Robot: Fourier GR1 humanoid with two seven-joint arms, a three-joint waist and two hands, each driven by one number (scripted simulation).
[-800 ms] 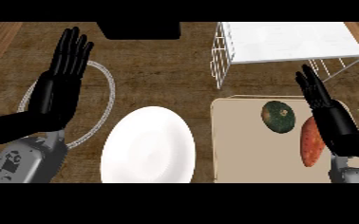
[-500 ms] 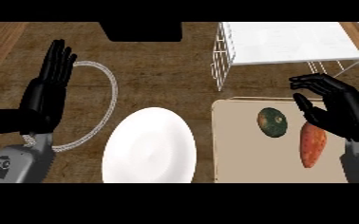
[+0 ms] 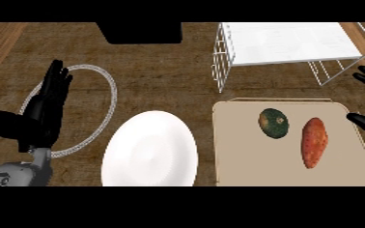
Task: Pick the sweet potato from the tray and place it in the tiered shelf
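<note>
the sweet potato (image 3: pixel 314 142) lies on the tray (image 3: pixel 242 162), just right of a dark green fruit (image 3: pixel 273 122), with nothing touching it. the shelf (image 3: pixel 285 46) stands just beyond the tray. the left hand (image 3: pixel 47 107) rests open at the left, fingers straight, near a white plate (image 3: pixel 149 149). the right hand (image 3: pixel 357 119) barely shows at the right edge; i cannot tell if it is open or closed.

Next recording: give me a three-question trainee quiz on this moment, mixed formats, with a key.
1. True or false: the sweet potato lies on the tray.
2. What lies beside it on the tray? A) a green vegetable B) a cup C) a spoon
3. Fill in: the left hand, fingers straight, holds ____.
Key: 1 true; 2 A; 3 nothing.
</note>
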